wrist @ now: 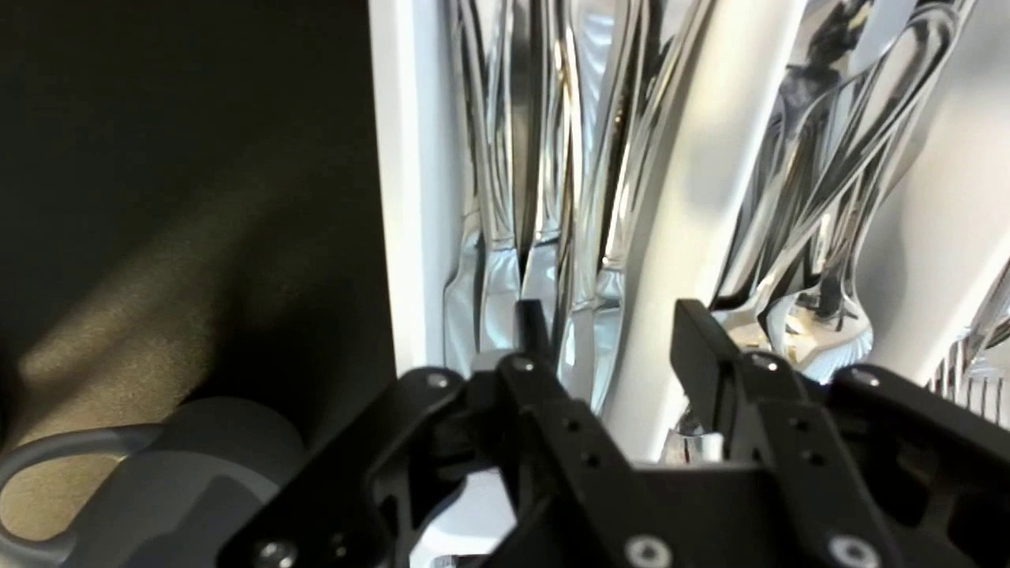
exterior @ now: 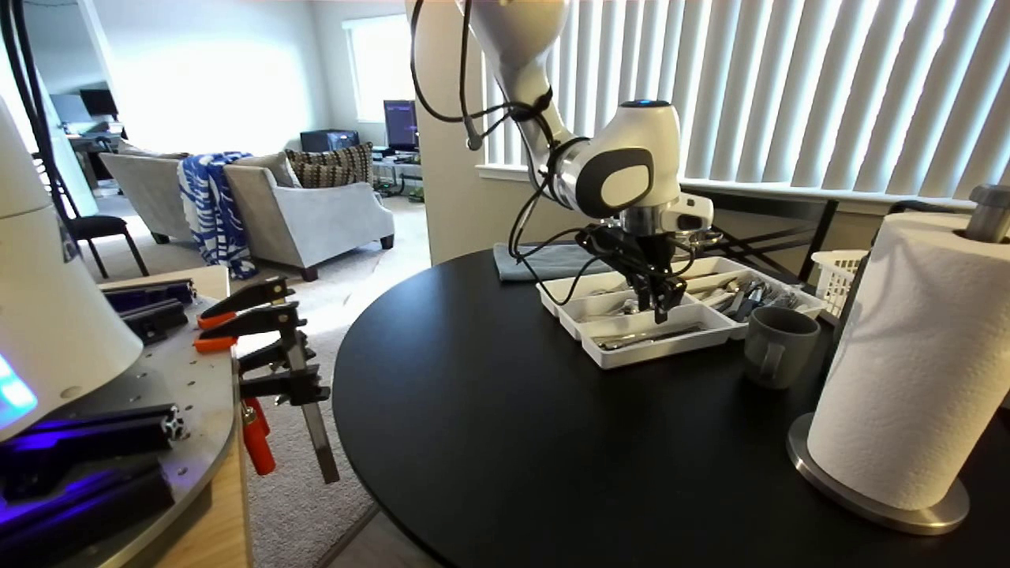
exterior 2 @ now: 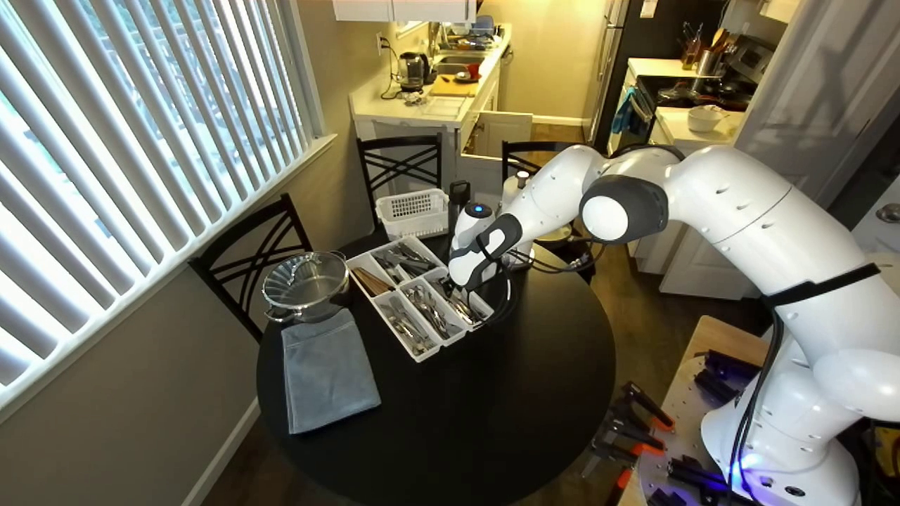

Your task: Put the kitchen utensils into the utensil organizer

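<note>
The white utensil organizer [exterior: 671, 349] lies on the black round table, its long compartments holding many silver kitchen utensils. In the wrist view, several knives [wrist: 580, 197] lie lengthwise in the outermost compartment, beside its white rim [wrist: 398, 197]. Across the divider [wrist: 702, 173] are spoons [wrist: 821, 323] and, farther right, a fork [wrist: 974, 394]. My gripper [wrist: 611, 319] points down over the knives and that divider. Its black fingers stand apart with nothing between them. An exterior view has the gripper [exterior: 653, 309] above the near compartment; in the wrist view its body hides the compartment's lower part.
A dark grey mug [exterior: 779, 347] stands close to the organizer's corner, with a paper towel roll [exterior: 907, 363] beyond it. A lidded pot [exterior 2: 306, 281] and a folded grey cloth [exterior 2: 330, 372] are on another side. A white basket [exterior 2: 415, 214] stands behind the organizer.
</note>
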Robot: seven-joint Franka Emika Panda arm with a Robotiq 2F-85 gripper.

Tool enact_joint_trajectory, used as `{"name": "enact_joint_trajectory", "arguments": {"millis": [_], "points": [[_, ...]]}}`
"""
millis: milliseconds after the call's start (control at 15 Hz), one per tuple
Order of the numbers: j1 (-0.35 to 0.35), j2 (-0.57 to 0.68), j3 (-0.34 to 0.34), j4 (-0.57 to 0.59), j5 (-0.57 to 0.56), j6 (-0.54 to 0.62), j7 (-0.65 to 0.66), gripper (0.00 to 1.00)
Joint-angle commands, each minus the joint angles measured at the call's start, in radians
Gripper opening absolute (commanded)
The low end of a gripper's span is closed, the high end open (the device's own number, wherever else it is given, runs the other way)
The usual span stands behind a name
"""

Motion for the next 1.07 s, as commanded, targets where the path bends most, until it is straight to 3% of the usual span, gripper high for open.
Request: {"name": "enact_joint_trajectory", "arguments": {"millis": [0, 200, 333, 867, 933, 1000], "points": [[0.032, -0.055, -0.026, -0.074, -0.010, 0.049, 0.038, 0.77], [0.056, -0.131, -0.032, -0.188, -0.011, 0.153, 0.036, 0.95], [0.069, -0.187, -0.029, -0.275, 0.002, 0.229, 0.047, 1.00], [-0.003, -0.364, 0.131, -0.544, 0.027, 0.269, 0.026, 1.00], [0.037, -0.289, 0.082, -0.438, 0.007, 0.244, 0.033, 1.00], [0.029, -0.306, 0.098, -0.463, 0.009, 0.244, 0.032, 1.00]]}}
